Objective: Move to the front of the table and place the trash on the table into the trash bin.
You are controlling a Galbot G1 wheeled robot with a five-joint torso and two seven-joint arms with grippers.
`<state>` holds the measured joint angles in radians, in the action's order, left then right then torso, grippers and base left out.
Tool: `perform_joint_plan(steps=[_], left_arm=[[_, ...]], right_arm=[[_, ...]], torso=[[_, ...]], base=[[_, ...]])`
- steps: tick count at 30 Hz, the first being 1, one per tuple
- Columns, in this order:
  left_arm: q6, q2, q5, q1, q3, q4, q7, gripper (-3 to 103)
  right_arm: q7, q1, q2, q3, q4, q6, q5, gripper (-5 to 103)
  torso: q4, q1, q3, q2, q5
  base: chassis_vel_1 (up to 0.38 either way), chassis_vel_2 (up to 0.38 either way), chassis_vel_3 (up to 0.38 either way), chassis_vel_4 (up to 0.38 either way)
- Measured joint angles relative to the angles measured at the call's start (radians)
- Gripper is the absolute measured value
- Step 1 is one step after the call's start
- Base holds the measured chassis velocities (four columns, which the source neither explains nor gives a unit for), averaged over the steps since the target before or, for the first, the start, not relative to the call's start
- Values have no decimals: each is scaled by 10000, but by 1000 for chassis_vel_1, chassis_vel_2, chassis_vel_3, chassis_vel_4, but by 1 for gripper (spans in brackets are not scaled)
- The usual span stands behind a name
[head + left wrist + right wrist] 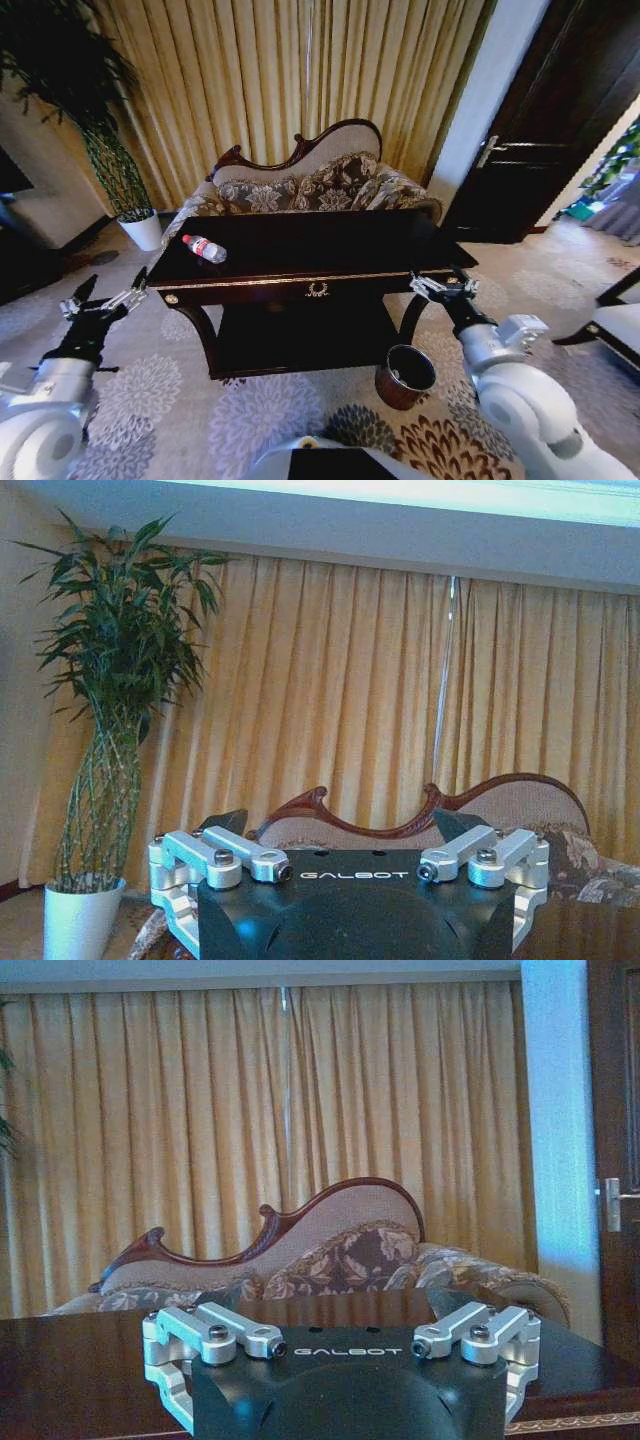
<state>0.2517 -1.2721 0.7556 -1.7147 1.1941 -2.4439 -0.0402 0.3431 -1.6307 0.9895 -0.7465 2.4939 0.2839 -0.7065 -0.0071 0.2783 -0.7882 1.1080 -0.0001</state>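
Left pincer [103,300] hovers off the worktop's [330,245] front-left corner, fingers spread wide and empty; right pincer [443,287] hovers at the front-right corner, likewise wide and empty. The bottle [204,248] lies on its side near the worktop's left edge. The trash bin [405,375] stands on the carpet by the right front leg.

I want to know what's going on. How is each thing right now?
water bottle: lying on its side on the table, capped
trash bin: upright, open, on the floor
left pincer: open, empty
right pincer: open, empty
door: shut
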Motion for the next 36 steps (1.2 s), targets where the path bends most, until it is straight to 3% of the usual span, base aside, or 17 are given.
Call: perform_joint_plan(steps=[13,36], left_arm=[[23,-14,-1,-44,29,-70,20,100],[0,-57,-69,-37,25,30,-7,100]], right_arm=[[-481,-209,39,85,35,-2,247,100],[-544,-147,-26,244,-96,2,199,100]], torso=[[0,0,0,0,0],[0,1,-1,0,0]], base=[[0,0,0,0],[-28,34,31,-34]])
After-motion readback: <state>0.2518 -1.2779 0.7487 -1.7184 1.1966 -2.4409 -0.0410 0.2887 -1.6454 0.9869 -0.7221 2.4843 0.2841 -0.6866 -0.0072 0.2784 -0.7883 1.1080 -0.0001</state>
